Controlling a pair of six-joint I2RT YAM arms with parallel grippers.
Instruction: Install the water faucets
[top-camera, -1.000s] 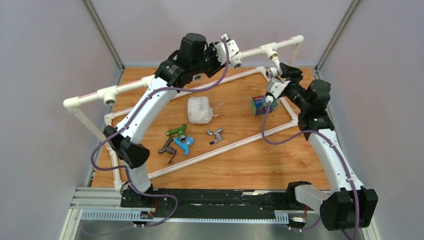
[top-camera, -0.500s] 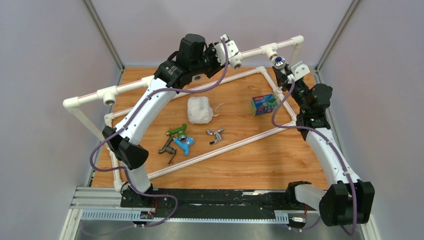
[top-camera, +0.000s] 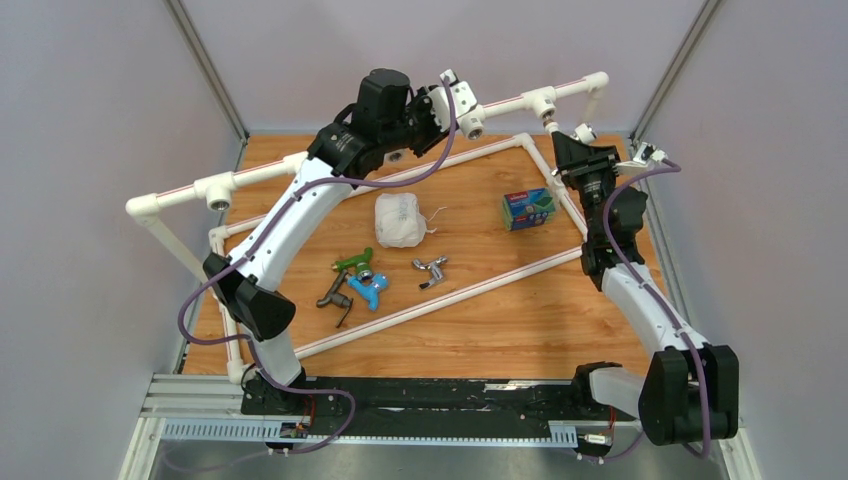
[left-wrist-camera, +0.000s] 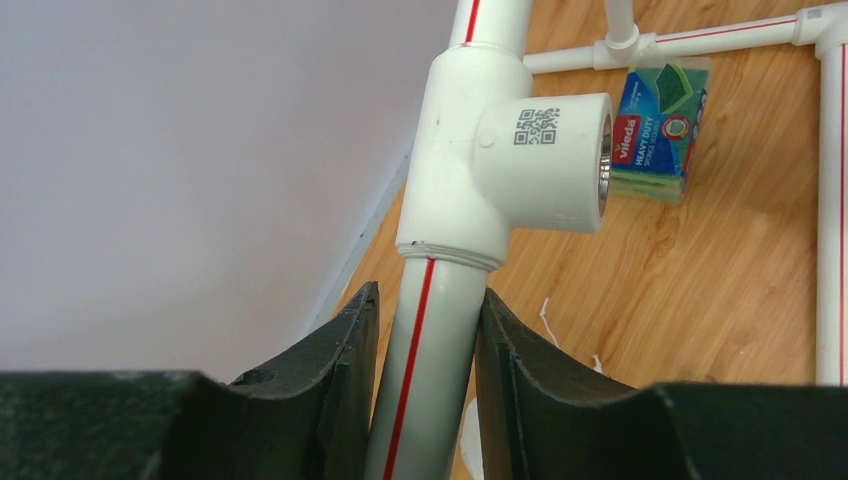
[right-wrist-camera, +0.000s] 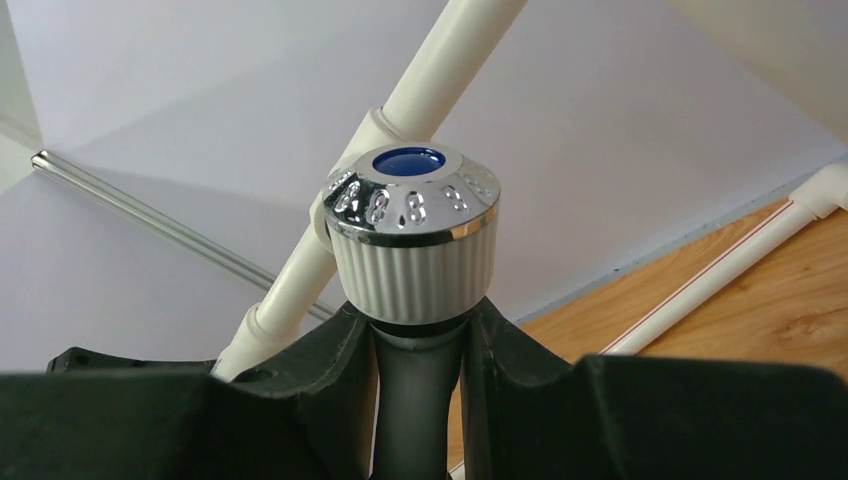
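Right wrist view: the right gripper (right-wrist-camera: 418, 335) clamps the white faucet (right-wrist-camera: 412, 245) by its stem, knob aimed at the tee (right-wrist-camera: 367, 126) just beyond; the left gripper (left-wrist-camera: 427, 318) pinches the pipe (left-wrist-camera: 442, 278).

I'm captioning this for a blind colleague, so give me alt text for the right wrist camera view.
The right gripper clamps the dark stem of a faucet, whose white ribbed knob with a chrome rim and blue cap fills the centre. Behind it a white pipe slants up across a pale wall, with the wooden table at lower right.
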